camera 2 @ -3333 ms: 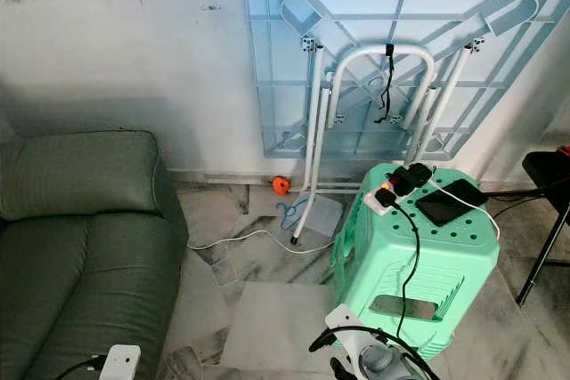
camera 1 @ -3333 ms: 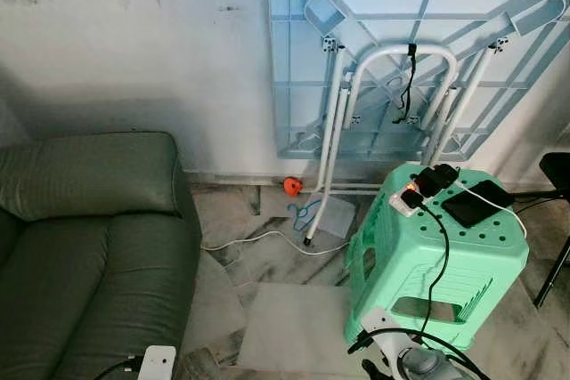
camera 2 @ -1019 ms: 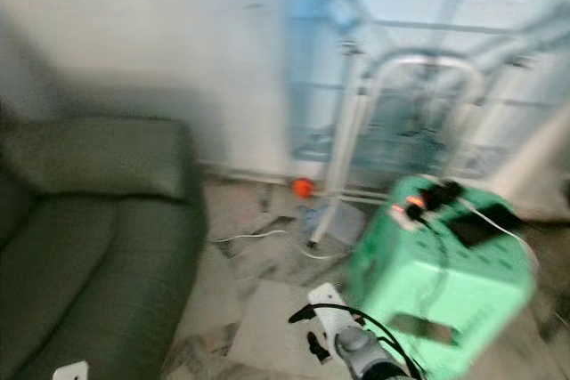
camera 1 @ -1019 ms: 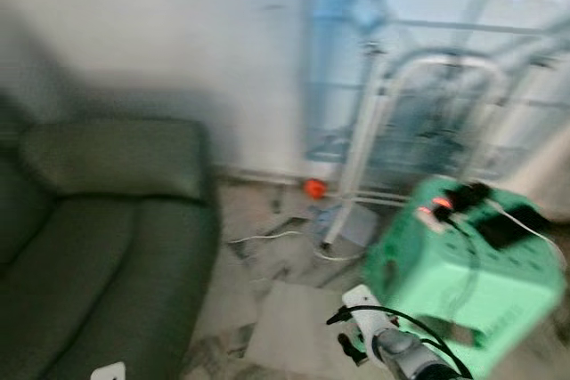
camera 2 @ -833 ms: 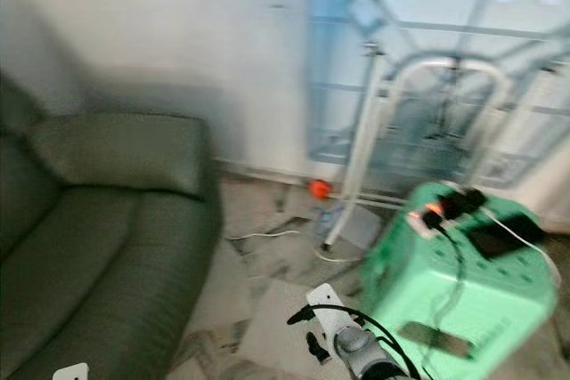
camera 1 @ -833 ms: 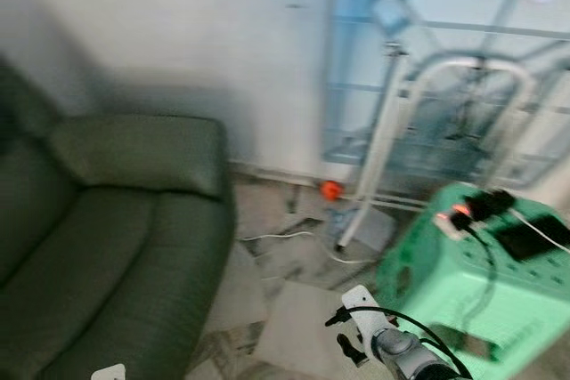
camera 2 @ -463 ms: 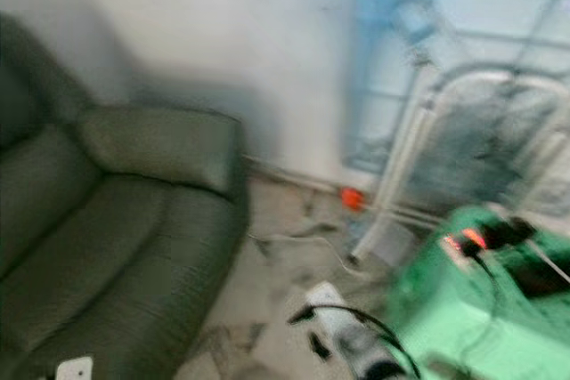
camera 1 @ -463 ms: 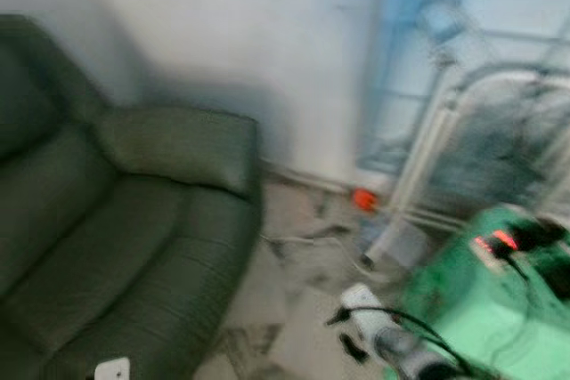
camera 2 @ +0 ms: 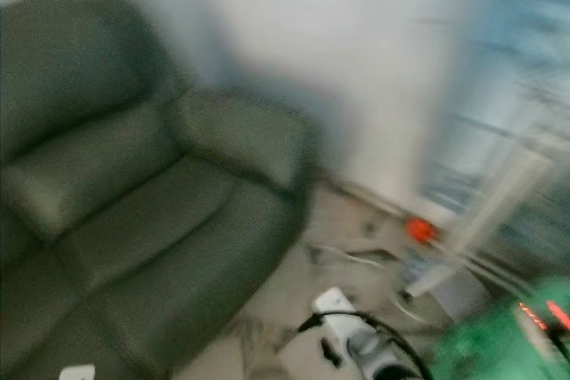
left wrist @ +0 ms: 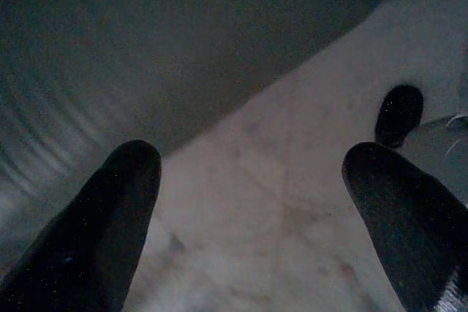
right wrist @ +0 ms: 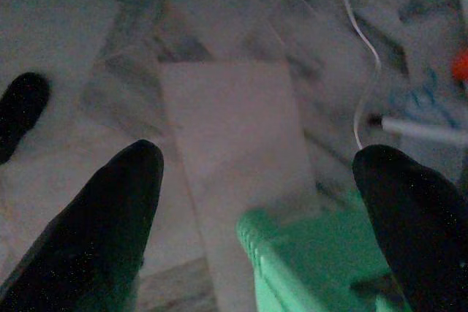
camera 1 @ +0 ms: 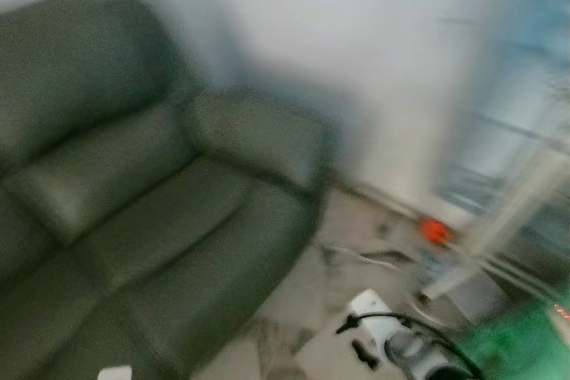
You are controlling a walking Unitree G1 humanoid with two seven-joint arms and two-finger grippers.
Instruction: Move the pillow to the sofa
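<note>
The left gripper (left wrist: 248,202) has its two black fingers (left wrist: 95,224) spread wide with nothing between them, hanging over pale marble floor (left wrist: 292,180) just beside the dark green sofa (camera 1: 151,220); the right gripper (right wrist: 256,210) is likewise spread and empty, its fingers (right wrist: 88,224) above the floor where a pale rectangular sheet (right wrist: 227,144) lies, a corner of the mint-green stool (right wrist: 307,261) just under it and a thin white cable (right wrist: 358,56) running nearby. In the blurred head views the right arm (camera 1: 405,353) shows low down, between the sofa and the stool (camera 1: 525,344); the sofa stands against the white wall (camera 1: 356,33), its seat bare; a small orange object (camera 1: 435,230) lies on the floor near the wall, well apart from the sofa's armrest; a pale blue frame (camera 1: 525,113) leans on the wall beyond it. No pillow can be made out on the sofa or the floor beside it.
</note>
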